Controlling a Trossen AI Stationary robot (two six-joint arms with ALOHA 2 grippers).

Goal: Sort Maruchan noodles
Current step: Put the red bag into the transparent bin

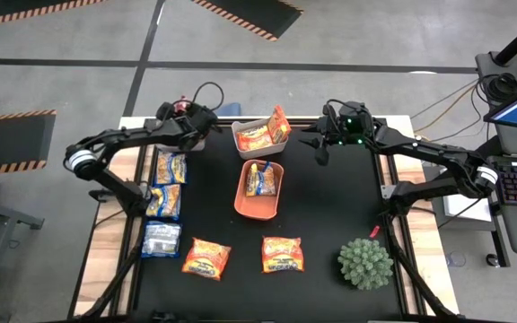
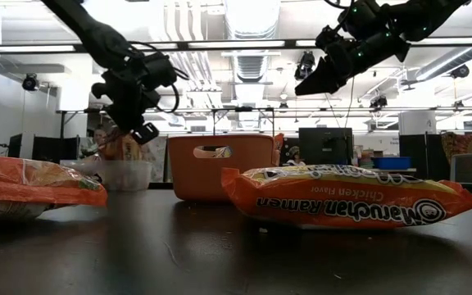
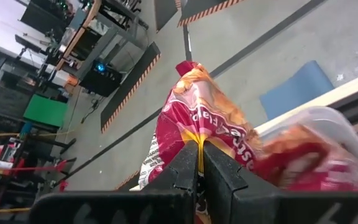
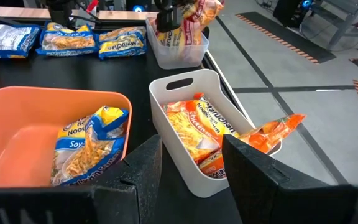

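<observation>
My left gripper (image 1: 193,124) (image 3: 199,155) is at the table's far left, shut on an orange-red Maruchan packet (image 3: 197,106) over a clear tub (image 4: 180,43) (image 2: 125,174). My right gripper (image 1: 321,145) (image 4: 191,155) hovers open, raised beside a white bin (image 4: 166,118) holding orange chicken packets (image 4: 197,134). An orange tray (image 1: 245,205) holds a blue-and-yellow packet (image 4: 86,149). Two blue-and-yellow packets (image 1: 170,168) and a silvery one (image 1: 162,238) lie flat along the left edge. Two orange packets (image 1: 206,257) (image 1: 283,254) lie near the front. My left gripper pinches the orange-red packet between its two shut fingers, on the crinkled face near one end (image 3: 194,134). In the low view the fingers come from above and the packet (image 2: 121,147) hangs below them, its lower end down in the clear tub.
A spiky green plant ball (image 1: 364,263) sits at the near right corner. The black mat (image 1: 330,206) is bare right of the orange tray. Cables and arm bases stand along both table sides.
</observation>
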